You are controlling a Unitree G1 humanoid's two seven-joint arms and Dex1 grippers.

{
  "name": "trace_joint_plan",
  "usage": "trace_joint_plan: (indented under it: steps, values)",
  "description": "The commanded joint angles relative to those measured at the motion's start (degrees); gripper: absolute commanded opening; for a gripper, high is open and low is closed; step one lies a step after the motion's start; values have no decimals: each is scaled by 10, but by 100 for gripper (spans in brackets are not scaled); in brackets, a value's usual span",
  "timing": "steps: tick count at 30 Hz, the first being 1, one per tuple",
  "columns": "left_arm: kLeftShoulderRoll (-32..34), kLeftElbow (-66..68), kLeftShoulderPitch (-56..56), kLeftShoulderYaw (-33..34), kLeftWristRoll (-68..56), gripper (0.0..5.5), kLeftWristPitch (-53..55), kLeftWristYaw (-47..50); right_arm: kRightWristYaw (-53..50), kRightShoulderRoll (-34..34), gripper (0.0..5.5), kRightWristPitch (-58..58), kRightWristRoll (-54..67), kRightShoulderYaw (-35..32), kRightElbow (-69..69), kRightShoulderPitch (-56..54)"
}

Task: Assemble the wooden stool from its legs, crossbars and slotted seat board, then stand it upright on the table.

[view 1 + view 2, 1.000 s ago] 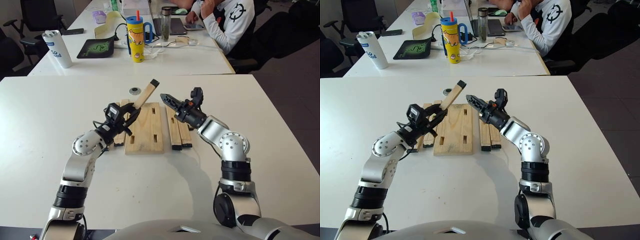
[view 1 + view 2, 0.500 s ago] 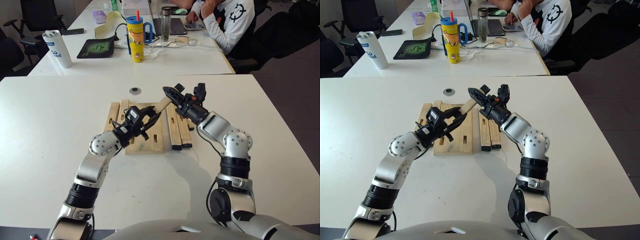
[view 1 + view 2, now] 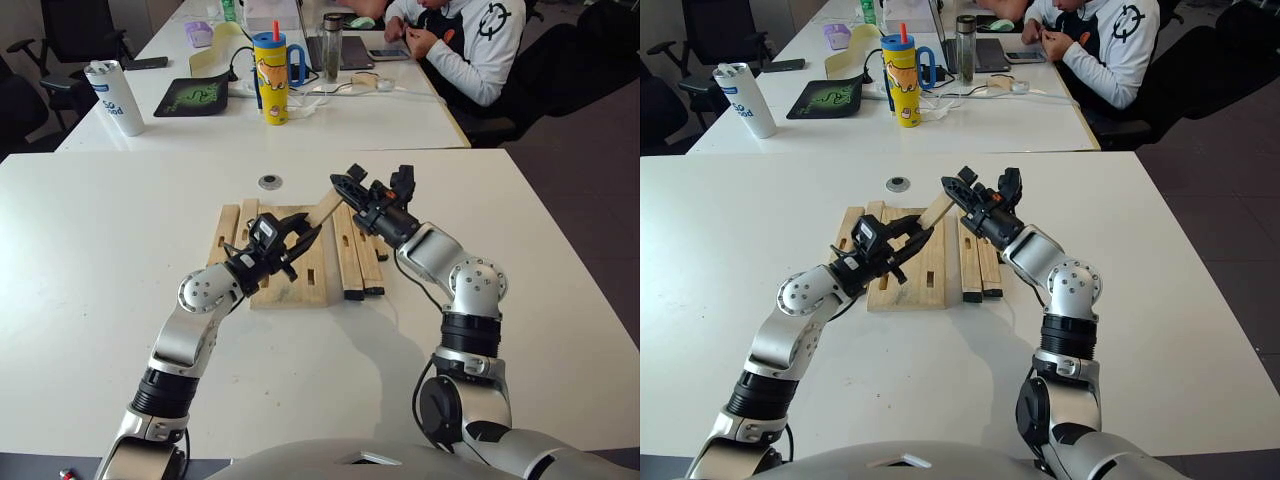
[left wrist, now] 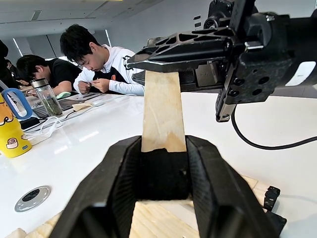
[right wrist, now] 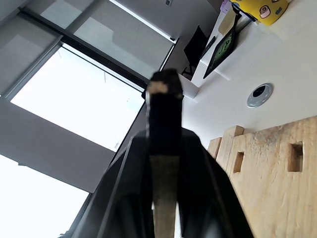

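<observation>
The slotted seat board [image 3: 300,277] lies flat on the white table [image 3: 90,250]. Over it slants a wooden leg [image 3: 325,209] with a black cap. My left gripper [image 3: 298,237] is shut on the leg's lower end, whose wood [image 4: 162,109] sits tight between both fingers. My right gripper [image 3: 346,186] is shut on the upper, capped end [image 5: 165,91]. Two more legs or crossbars [image 3: 352,262] lie along the board's right side. Others [image 3: 230,222] lie along its left side.
A round cable grommet [image 3: 269,182] sits in the table behind the board. The far table [image 3: 400,125] carries a yellow cup [image 3: 271,80], a white tube [image 3: 116,98], a green mat and a laptop.
A second ago my left gripper held the leg up alone; it has since moved it over the board, and my right gripper has taken the upper end. Almost nothing moved since.
</observation>
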Motion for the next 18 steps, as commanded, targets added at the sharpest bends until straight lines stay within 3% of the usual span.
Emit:
trace_joint_plan:
  steps: [1,4,8,12,18]
  values:
    - [9,5,17,14,-6,181,12,-4,-2,-18,41,-43,-43,9,-13,-13]
    - [8,1,28,36,-14,219,16,7,-2,-41,41,-102,-136,47,-19,6]
    - [-9,15,50,124,-58,219,22,56,5,-45,41,-193,-253,95,-15,50]
    - [-35,39,53,165,-68,160,15,104,-12,-12,41,-256,-301,99,12,59]
    - [-47,57,54,160,-46,78,14,133,-26,12,41,-310,-333,87,72,33]
